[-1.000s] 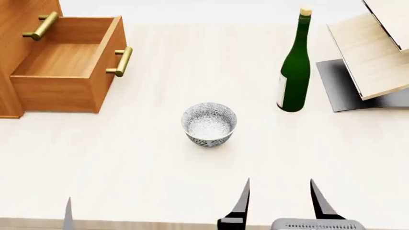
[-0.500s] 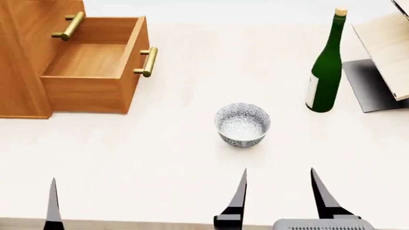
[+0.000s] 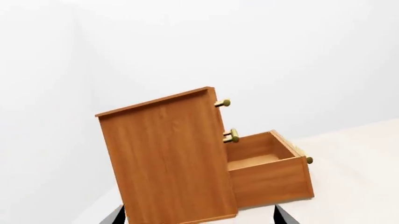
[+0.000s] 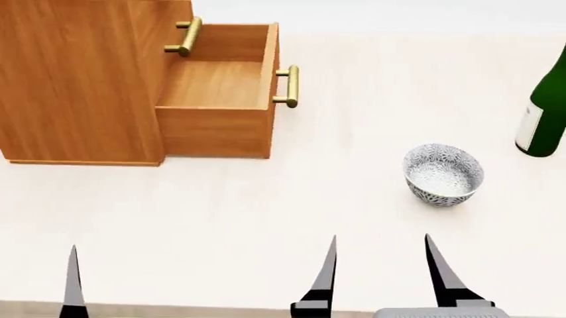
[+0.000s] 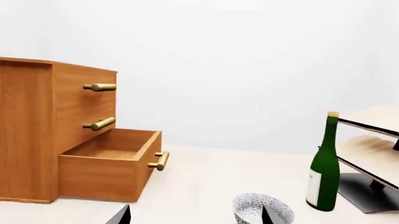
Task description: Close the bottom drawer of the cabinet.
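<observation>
The cabinet (image 4: 79,86) stands at the table's far left, orange-brown wood with brass bar handles. Its bottom drawer (image 4: 217,83) is pulled out toward the right and empty, with its handle (image 4: 289,86) at the open end. In the left wrist view the cabinet (image 3: 168,158) shows from its side, the drawer (image 3: 268,175) sticking out. My left gripper (image 3: 199,217) is open and well short of the cabinet. My right gripper (image 4: 382,278) is open near the table's front edge, with nothing between its fingers. The right wrist view shows the drawer (image 5: 109,163) out and its handle (image 5: 160,160).
A patterned grey bowl (image 4: 442,175) sits right of the drawer, ahead of my right gripper. A green bottle (image 4: 544,119) stands at the far right. The right wrist view also shows a pale wooden rack (image 5: 374,149) beyond the bottle (image 5: 324,168).
The head view has swung left: cabinet, drawer, bowl and bottle all slid right in the picture and the rack left it. The drawer stays open as before. Both grippers remain open.
</observation>
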### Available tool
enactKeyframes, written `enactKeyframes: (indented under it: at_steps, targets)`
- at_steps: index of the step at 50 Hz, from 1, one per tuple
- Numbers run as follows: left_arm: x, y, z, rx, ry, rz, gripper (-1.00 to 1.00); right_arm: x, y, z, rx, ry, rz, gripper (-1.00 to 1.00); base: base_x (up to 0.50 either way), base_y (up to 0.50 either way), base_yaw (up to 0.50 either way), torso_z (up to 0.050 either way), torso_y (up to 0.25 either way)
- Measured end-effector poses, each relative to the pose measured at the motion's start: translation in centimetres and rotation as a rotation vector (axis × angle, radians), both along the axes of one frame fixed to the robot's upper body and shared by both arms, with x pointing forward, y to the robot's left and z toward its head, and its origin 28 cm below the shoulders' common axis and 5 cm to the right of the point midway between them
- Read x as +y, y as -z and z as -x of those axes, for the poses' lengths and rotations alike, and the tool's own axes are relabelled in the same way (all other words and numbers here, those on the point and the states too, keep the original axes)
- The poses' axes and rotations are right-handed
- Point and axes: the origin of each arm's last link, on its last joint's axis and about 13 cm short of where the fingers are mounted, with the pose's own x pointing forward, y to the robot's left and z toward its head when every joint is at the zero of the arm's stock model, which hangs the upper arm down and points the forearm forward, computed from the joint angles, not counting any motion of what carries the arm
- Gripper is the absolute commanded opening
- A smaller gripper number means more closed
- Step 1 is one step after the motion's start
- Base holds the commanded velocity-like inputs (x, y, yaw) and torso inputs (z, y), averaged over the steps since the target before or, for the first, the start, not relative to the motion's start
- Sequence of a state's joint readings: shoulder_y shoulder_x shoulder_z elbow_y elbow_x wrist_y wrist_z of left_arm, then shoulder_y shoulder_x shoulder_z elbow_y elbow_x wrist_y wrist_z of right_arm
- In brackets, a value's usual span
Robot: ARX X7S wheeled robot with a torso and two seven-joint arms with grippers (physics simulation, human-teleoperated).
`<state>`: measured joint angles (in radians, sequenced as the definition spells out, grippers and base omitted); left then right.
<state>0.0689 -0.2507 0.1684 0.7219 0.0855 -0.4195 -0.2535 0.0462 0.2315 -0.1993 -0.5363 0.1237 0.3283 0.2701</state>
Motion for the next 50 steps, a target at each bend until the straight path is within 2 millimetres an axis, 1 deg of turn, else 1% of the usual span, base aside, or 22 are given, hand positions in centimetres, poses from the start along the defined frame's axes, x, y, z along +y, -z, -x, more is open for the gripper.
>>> enactKeyframes:
  at_steps: [27, 42, 50]
  targets:
    - [-0.37, 0.41, 0.08, 0.012, 0.018, -0.009, 1.00, -0.11, 0.49, 0.19, 0.000, 0.012, -0.011, 1.00, 0.00, 0.50, 0.00, 0.000, 0.000]
    - [-0.37, 0.72, 0.04, 0.021, 0.020, -0.007, 1.00, -0.25, 0.58, -0.04, 0.033, 0.032, -0.070, 1.00, 0.01, 0.02, 0.00, 0.000, 0.000]
    - [-0.44, 0.75, 0.13, 0.022, 0.023, -0.006, 1.00, -0.31, 0.49, 0.02, 0.044, 0.020, -0.102, 1.00, 0.48, 0.00, 0.00, 0.000, 0.000]
